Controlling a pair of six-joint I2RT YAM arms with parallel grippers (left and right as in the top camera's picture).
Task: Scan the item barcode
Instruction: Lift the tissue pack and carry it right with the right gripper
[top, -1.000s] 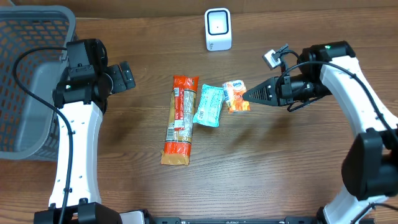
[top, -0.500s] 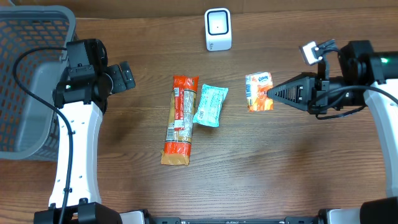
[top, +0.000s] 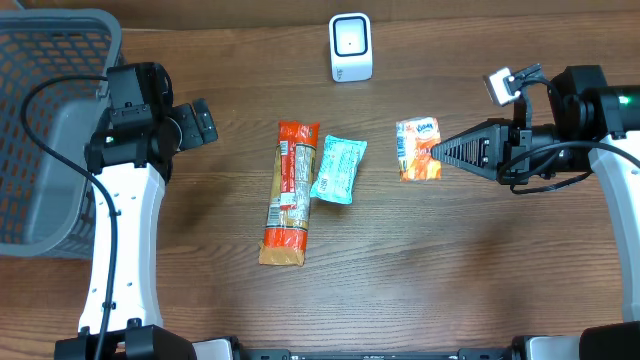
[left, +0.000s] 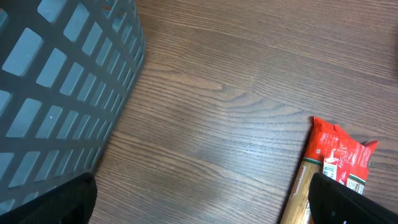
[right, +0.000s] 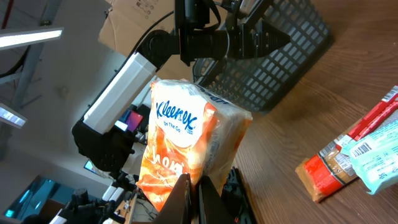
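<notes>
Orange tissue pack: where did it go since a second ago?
The right gripper, shut on the orange tissue pack, carried it to the right, away from the teal packet. The left gripper, red package, teal packet and white scanner stayed put.

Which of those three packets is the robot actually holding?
The orange Kleenex pack, pinched in the right gripper. The long red packet and the teal packet lie untouched on the table.
</notes>
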